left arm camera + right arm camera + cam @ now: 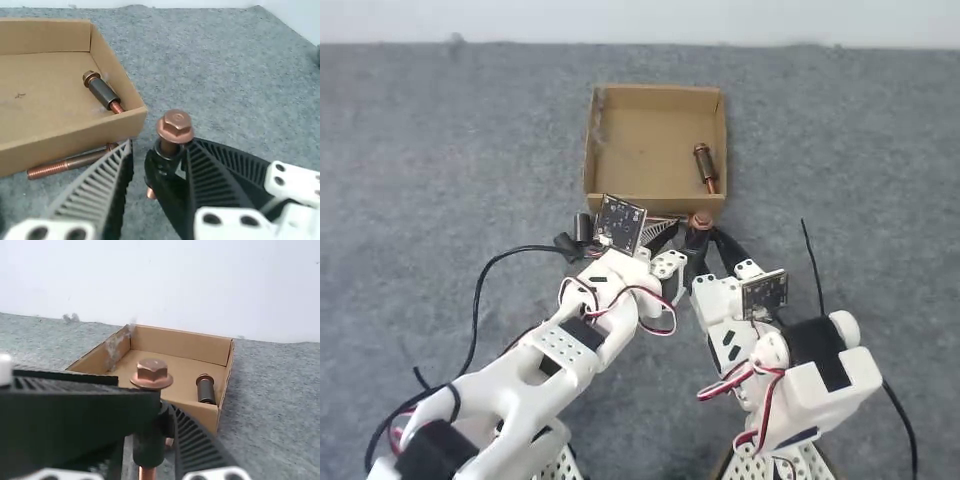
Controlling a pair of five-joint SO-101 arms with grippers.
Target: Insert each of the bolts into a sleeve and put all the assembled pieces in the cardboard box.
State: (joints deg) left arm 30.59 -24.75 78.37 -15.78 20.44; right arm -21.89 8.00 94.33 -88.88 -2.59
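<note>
**Bolt-and-sleeve assembly at the box wall.** The copper-coloured hex-flange steel bolt (175,125) and the black cylindrical metal sleeve (147,447) are probably rigid, dense for their size and smooth-sided. They should take firm pressure but may slip in a light grip. The bolt appears only to rest by its flange on the sleeve's rim, so tipping it head-down could let it slide out. The safest hold is judged to be across the sleeve's mid-barrel, head uppermost.

The bolt stands upright through the sleeve, its threaded tip showing below. In the high view the assembly is just outside the near wall of the shallow brown cardboard box (590,140), at about 5 o'clock from the box's centre.

The right gripper (705,240) is closed on the sleeve. The left gripper (160,147) is parted around it, and one ribbed black finger (107,182) stands clear, with carpet visible in the gap.

A finished bolt-in-sleeve piece (706,166) lies inside the box at about 4 o'clock. A bare copper-coloured bolt (65,164) lies flat along the outside of the near wall, on the grey felt carpet (440,150).
</note>
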